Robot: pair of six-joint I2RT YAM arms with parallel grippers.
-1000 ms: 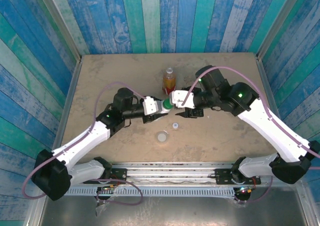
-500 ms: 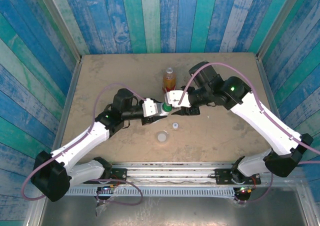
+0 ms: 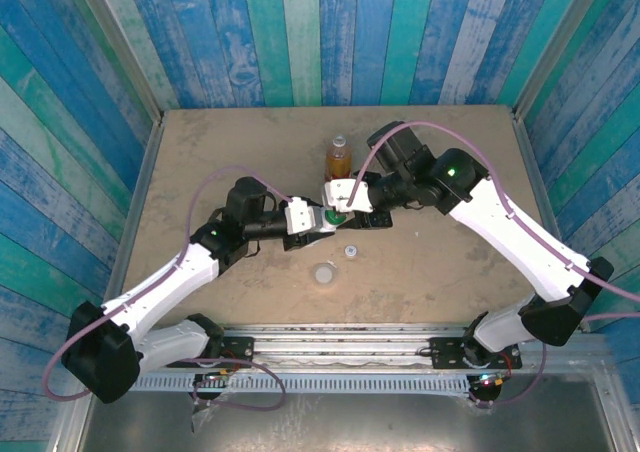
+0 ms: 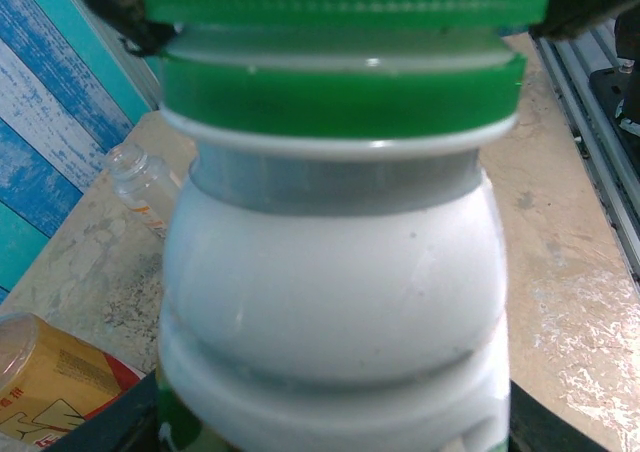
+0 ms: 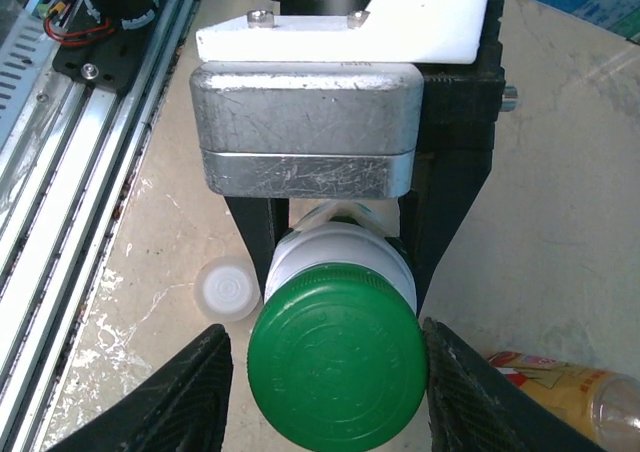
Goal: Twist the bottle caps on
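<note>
1. L gripper [image 5: 345,257]: jaws closed tight on the white bottle [image 4: 330,272]. They grip its body, and the neck sticks out past the fingertips toward the R gripper [image 5: 325,340].
2. R gripper: jaws part open, with the pads on both sides of the green cap [image 5: 338,370], not yet closed on it. The cap sits on the bottle's neck, betw. the R jaws.
3. Amber bottle [image 3: 339,159]: upright, just behind both jaws on the far side, not held.
4. Clear bottle [image 4: 140,184]: on the table [image 3: 200,152], left of the L jaws in the left wrist view. Cannot tell if it is upright.
5. Grey cap [image 3: 323,273] and small white cap [image 3: 351,251]: on the table at the near side of the jaws, near each other, apart from both grippers.
</note>
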